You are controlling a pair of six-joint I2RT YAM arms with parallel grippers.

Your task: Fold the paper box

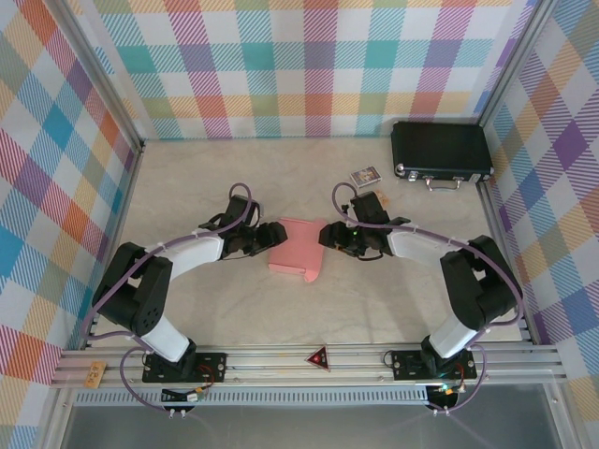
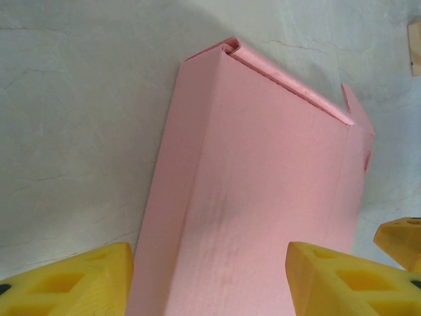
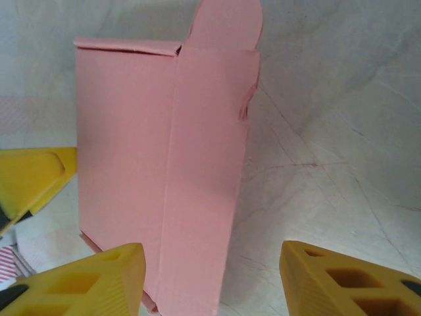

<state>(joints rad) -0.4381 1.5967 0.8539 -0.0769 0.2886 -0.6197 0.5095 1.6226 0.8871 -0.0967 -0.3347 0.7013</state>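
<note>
1. The paper box (image 1: 295,248), salmon-pink and partly folded, lies mid-surface (image 1: 187,187) between both arms.
2. Left jaws stand open over one end of the box, one finger (image 2: 348,280) overlapping the cardboard, gripping nothing.
3. Right jaws stand open at the opposite end, one finger (image 3: 355,280) clear of the box.
4. A black case (image 1: 440,152) sits far right.

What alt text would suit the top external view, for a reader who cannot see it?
A salmon-pink paper box lies on the table between the jaws of the left arm and the right arm. A black case sits at the far right.
</note>
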